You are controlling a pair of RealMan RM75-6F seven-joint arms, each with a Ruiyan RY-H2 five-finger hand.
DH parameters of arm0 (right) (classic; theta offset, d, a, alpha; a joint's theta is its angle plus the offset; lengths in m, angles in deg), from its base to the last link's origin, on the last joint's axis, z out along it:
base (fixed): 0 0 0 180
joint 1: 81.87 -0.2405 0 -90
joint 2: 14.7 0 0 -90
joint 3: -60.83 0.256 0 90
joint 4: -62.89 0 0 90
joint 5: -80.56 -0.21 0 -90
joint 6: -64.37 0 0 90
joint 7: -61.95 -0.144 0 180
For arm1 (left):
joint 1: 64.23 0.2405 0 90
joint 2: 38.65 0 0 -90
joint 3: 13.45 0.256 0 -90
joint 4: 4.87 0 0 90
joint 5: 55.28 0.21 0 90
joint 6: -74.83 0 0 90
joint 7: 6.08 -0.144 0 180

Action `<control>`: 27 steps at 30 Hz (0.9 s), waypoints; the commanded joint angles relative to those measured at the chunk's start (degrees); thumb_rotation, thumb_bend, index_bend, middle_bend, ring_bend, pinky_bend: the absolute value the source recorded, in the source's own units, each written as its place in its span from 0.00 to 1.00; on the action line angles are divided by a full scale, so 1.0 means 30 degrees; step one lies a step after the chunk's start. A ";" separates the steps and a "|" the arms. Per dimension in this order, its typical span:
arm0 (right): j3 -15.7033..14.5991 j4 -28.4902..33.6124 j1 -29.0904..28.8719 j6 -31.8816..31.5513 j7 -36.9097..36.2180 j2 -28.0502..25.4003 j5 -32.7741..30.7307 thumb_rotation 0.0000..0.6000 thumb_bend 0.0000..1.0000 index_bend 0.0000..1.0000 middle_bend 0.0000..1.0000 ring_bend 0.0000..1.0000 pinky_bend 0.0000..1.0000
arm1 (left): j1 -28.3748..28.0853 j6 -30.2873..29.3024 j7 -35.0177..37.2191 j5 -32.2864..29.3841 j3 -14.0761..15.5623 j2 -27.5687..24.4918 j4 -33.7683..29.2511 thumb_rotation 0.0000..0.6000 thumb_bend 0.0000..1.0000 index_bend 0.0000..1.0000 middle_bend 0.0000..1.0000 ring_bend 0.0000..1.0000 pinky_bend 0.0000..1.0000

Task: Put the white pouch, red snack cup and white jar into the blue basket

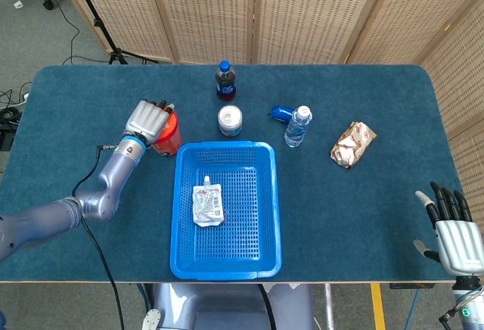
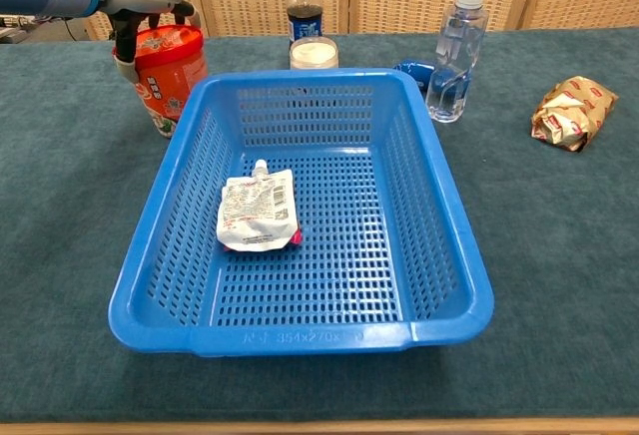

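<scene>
Nearest, one blue basket (image 2: 439,206) is holding one white pouch (image 2: 257,213), while the right hand (image 1: 456,228) is resting with fingers apart and nothing in it at the front corner. Further back, the left hand (image 1: 148,120) is gripping the single red snack cup (image 2: 168,73) from above beside the basket, with one white jar (image 2: 314,53), two bottles and one snack packet (image 2: 570,110) standing behind. Everything is sitting on a dark teal cloth-covered table (image 1: 363,194), with woven folding screens (image 1: 302,12) closing off the room.

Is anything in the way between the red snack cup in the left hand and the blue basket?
Nothing visible stands between them. The red snack cup, gripped from above by the left hand, is tilted just outside the blue basket; only the basket's own left wall has to be cleared. Inside, the white pouch leaves plenty of bare floor.
</scene>
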 commanded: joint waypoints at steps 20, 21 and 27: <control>-0.0001 0.0030 -0.0001 0.0056 -0.0260 -0.0052 -0.0029 1.00 0.16 0.14 0.00 0.00 0.00 | -0.0046 -0.3176 -0.0648 0.1166 -0.1920 -0.4512 -0.6181 1.00 0.44 0.77 0.39 0.38 0.40; -0.0002 0.0037 -0.0003 0.0044 -0.0271 -0.0051 -0.0007 1.00 0.16 0.14 0.00 0.00 0.00 | -0.0102 -0.3458 -0.0643 0.1441 -0.2155 -0.4947 -0.6884 1.00 0.44 0.77 0.39 0.38 0.40; -0.0013 0.0020 -0.0014 0.0029 -0.0337 -0.0031 0.0054 1.00 0.16 0.14 0.00 0.00 0.00 | -0.0053 -0.4208 -0.0540 0.2471 -0.2904 -0.6527 -1.0120 1.00 0.43 0.77 0.39 0.38 0.40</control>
